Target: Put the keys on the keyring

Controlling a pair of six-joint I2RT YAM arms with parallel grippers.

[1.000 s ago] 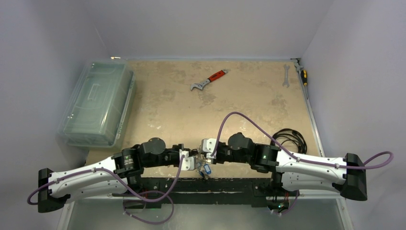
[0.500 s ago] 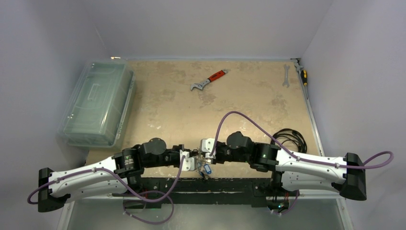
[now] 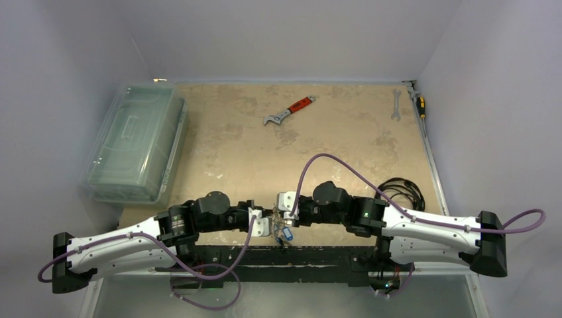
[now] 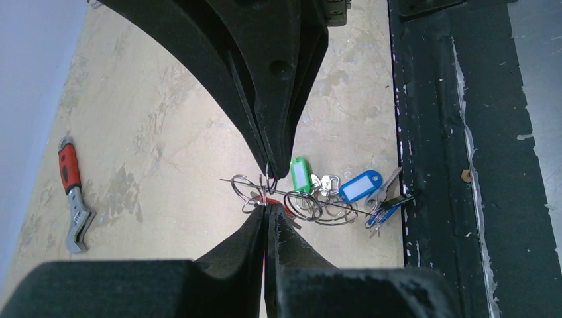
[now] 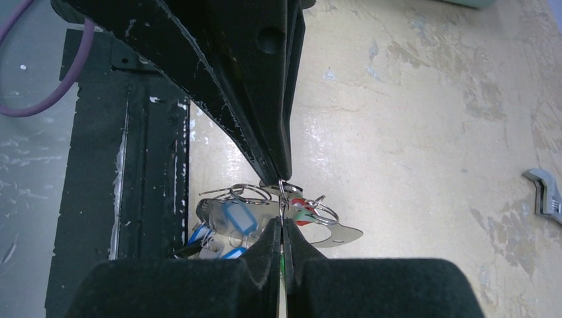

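In the overhead view both arms reach inward and meet at lower centre of the frame, just above the black mounting rail [image 3: 291, 255]. The left gripper [image 4: 268, 192] is fully closed: in the left wrist view its two black fingertips pinch a thin wire loop of the keyring [image 4: 248, 187] at centre frame. The right gripper [image 5: 281, 199] is likewise fully closed, and in its own view its fingertips clamp a wire loop of the same bunch. Several loops overlap there, so we cannot tell whether both grip the same one. The keys [image 4: 326, 185] fan out to the right of the left fingertips. A green-tagged key [image 4: 299, 175] sits nearest them, a blue-tagged key [image 4: 360, 186] further right, and the last keys reach the rail's edge. The bunch hangs above the tan table [image 3: 232, 146]. Well apart from the bunch, a red-handled adjustable wrench [image 3: 288, 111] lies at upper centre, a silver spanner [image 3: 395, 104] and a screwdriver [image 3: 419, 103] at upper right, a clear lidded bin [image 3: 132, 142] at left, and a coiled black cable [image 3: 401, 191] at right.
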